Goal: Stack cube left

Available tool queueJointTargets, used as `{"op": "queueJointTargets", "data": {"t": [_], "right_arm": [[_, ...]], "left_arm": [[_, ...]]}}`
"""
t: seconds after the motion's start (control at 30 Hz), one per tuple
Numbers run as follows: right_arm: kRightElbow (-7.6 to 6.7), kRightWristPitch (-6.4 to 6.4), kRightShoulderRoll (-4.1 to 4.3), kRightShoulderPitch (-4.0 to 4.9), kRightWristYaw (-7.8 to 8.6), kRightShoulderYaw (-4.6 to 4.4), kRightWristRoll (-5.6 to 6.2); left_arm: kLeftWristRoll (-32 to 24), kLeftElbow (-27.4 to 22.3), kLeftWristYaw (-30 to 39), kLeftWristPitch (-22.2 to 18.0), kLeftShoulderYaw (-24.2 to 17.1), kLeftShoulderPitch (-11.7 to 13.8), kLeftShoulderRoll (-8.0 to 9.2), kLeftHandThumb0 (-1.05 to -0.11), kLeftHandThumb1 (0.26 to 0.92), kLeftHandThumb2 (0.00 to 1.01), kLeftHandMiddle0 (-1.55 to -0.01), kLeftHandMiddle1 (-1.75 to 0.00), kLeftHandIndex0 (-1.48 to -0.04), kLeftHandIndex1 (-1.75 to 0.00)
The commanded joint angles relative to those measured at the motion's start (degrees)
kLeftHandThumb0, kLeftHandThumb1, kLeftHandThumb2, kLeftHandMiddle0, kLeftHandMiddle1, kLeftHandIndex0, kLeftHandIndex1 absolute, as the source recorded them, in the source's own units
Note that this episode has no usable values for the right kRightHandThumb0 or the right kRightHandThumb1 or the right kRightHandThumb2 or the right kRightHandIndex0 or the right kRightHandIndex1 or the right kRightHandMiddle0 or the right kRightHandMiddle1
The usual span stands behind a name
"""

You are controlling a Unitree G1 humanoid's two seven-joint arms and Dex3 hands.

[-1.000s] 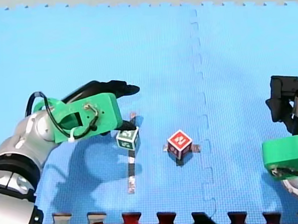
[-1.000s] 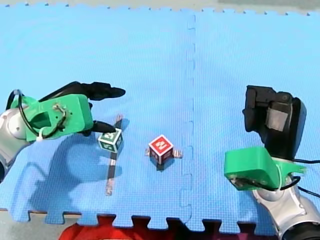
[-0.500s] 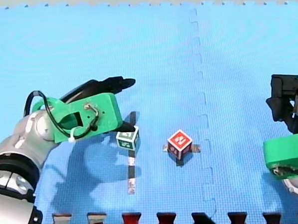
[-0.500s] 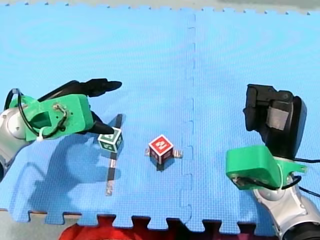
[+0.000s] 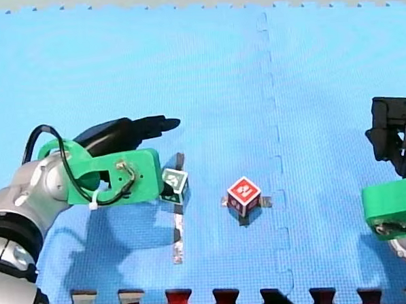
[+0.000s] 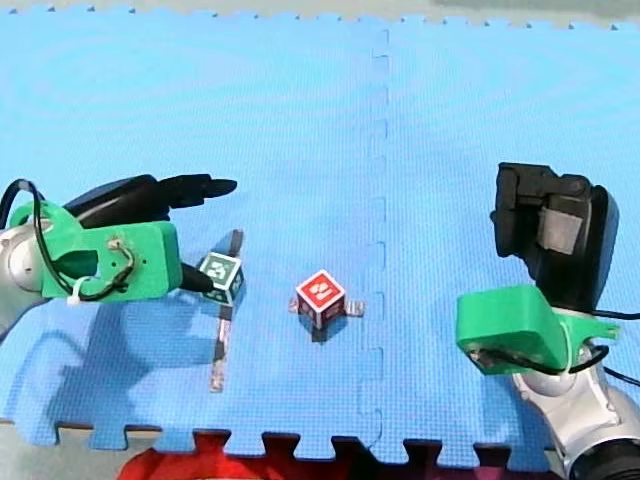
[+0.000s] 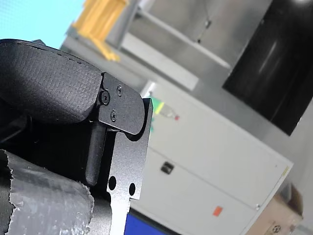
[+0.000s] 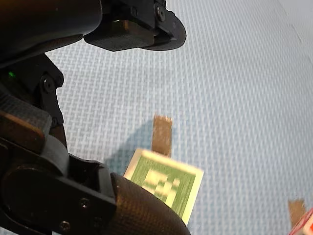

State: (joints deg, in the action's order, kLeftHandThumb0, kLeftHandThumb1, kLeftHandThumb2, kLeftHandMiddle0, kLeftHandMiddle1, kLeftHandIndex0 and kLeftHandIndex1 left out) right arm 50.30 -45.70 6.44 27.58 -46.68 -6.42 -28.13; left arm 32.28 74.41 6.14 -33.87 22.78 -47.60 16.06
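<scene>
Left robot hand [image 5: 127, 131] released — we find green cube [image 5: 174, 183] just beside it, toward red cube [image 5: 244, 193]; right robot hand [image 6: 545, 225] well apart.

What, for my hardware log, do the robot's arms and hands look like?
Silver-grey arms, green wrist brackets. Left hand, by the green cube: black, slim, with a black cable looped at its bracket. Right hand, at the mat's right edge: black, boxy.

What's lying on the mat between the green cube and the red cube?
Just bare blue mat separates the green cube from the red cube, apart from a small tape tab at the red cube's foot; both head views show it.
</scene>
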Motion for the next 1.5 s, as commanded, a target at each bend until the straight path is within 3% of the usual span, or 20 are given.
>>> {"op": "queueJointTargets", "data": {"t": [0.0, 0.17, 0.53, 0.77, 1.13, 1.17, 1.2, 1.33, 1.43, 1.47], "right_arm": [[-0.34, -0.01, 0.32, 0.02, -0.19, 0.06, 0.00], [-0.55, -0.03, 0.38, -0.14, -0.50, 0.04, -0.37], [-0.92, -0.23, 0.60, -0.55, -0.78, -0.09, -0.69], [-0.93, -0.34, 0.70, -0.61, -0.99, -0.09, -0.84], [-1.00, -0.49, 0.65, -0.92, -1.51, -0.18, -1.13], [-0.93, -0.52, 0.64, -0.91, -1.61, -0.20, -1.16], [-0.85, -0.55, 0.63, -0.90, -1.68, -0.21, -1.17], [-0.23, -0.82, 0.62, -0.67, -2.01, -0.28, -1.13], [0.25, -1.08, 0.72, -0.47, -2.17, -0.27, -1.11], [0.39, -1.15, 0.74, -0.41, -2.23, -0.27, -1.11]], "left_arm": [[0.4, -0.2, -0.5, 0.0, 0.6, 0.2, 0.64, -1.048, 0.788, 0.00, -0.74, -1.63, -0.31, 0.00], [2.0, -0.6, -3.4, 0.2, 2.1, 0.4, 0.87, -1.048, 0.786, 0.00, -0.77, -1.74, -0.50, -0.06], [2.3, -0.8, -4.9, -1.1, 2.9, 1.9, 0.57, -1.042, 0.771, 0.00, -0.85, -1.75, -0.56, -0.04], [2.2, -0.3, -6.4, -1.1, 3.1, 2.1, -0.10, -1.009, 0.783, 0.00, -0.90, -1.75, -0.82, -0.10], [2.3, 0.4, -10.0, -1.3, 3.1, 2.8, -1.12, -0.986, 0.775, 0.00, -0.90, -1.75, -0.82, -0.04], [2.0, 0.4, -10.0, -1.3, 2.9, 2.9, -1.23, -0.920, 0.747, 0.00, -0.89, -1.75, -0.82, -0.04], [1.8, 0.5, -10.0, -1.4, 2.7, 3.0, -1.31, -0.762, 0.708, 0.01, -0.87, -1.75, -0.82, -0.03], [1.2, 0.6, -9.6, -1.8, 2.1, 3.2, -1.43, -0.471, 0.676, 0.00, -0.78, -1.75, -0.70, -0.01], [0.5, 0.8, -8.7, -2.2, 1.5, 3.3, -1.54, -0.415, 0.674, 0.00, -0.75, -1.64, -0.65, 0.00], [0.3, 0.8, -8.5, -2.2, 1.5, 3.3, -1.56, -0.410, 0.673, 0.00, -0.76, -1.53, -0.64, 0.00]]}}
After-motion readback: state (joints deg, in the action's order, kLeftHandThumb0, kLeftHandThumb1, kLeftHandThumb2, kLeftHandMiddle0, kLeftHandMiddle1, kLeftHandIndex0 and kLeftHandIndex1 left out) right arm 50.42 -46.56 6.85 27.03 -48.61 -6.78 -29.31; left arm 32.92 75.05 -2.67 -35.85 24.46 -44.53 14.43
